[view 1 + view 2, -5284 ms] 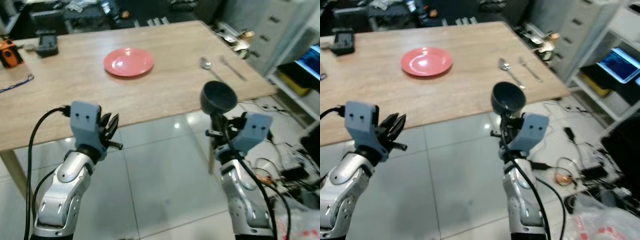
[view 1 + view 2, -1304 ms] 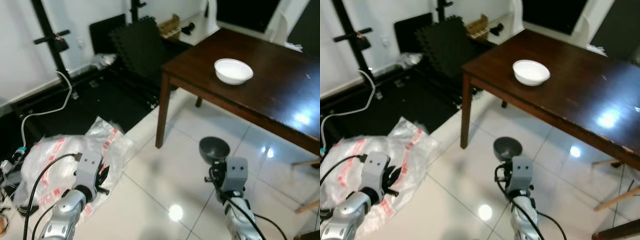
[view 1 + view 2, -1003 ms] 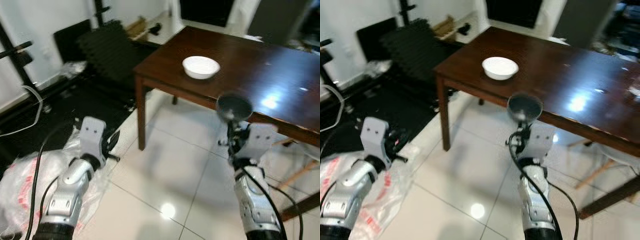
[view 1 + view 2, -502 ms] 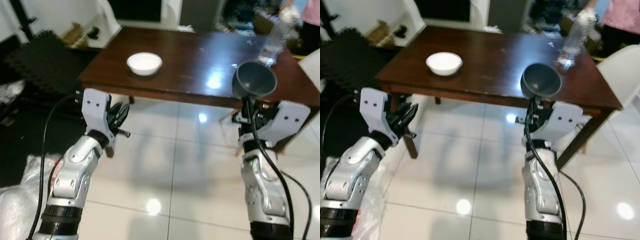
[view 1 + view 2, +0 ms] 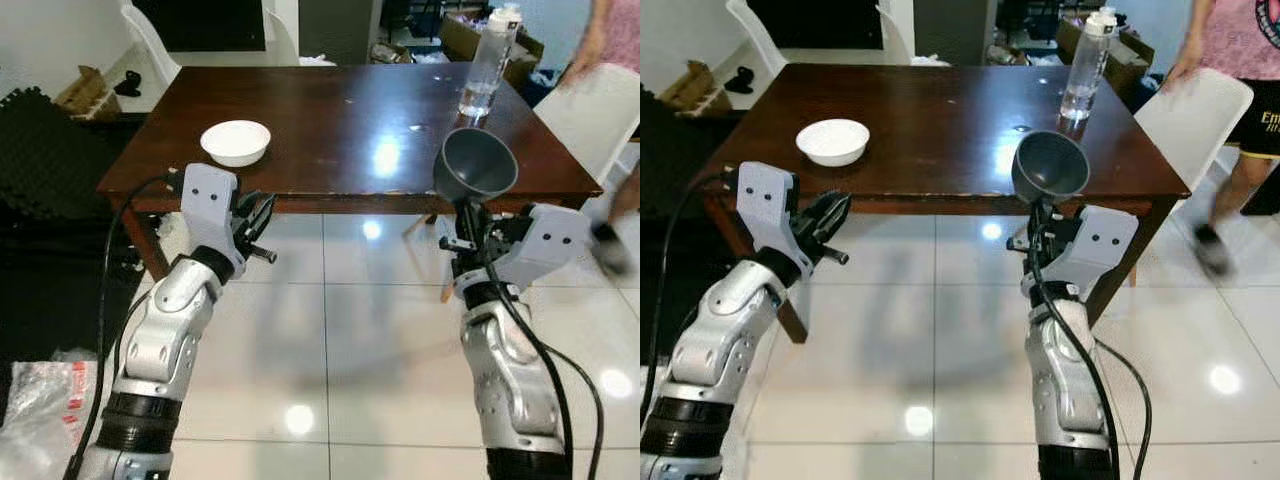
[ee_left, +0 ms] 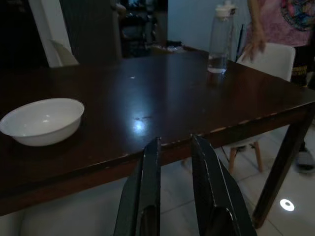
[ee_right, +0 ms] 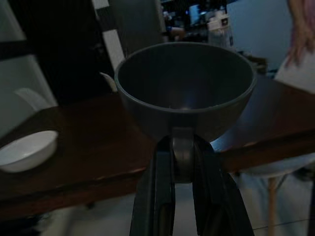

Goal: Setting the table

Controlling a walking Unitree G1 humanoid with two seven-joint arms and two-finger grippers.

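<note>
White bowl [image 6: 42, 120] on dark table [image 6: 162, 105] beyond parted fingers [image 6: 150, 196]

2 silver arms w/ grey-blue wrist boxes, black cables, black fingers [image 6: 150, 196].

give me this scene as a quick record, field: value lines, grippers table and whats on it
right gripper: jaws shut on the stem of the grey bowl, held upright before the table's near edge
left gripper: holds nothing, jaws slightly apart, short of the table's near edge
table: dark wood table, glossy top
on table: white bowl near its left corner; water bottle far right
nearby: white chair at the right end; person beside it
</note>
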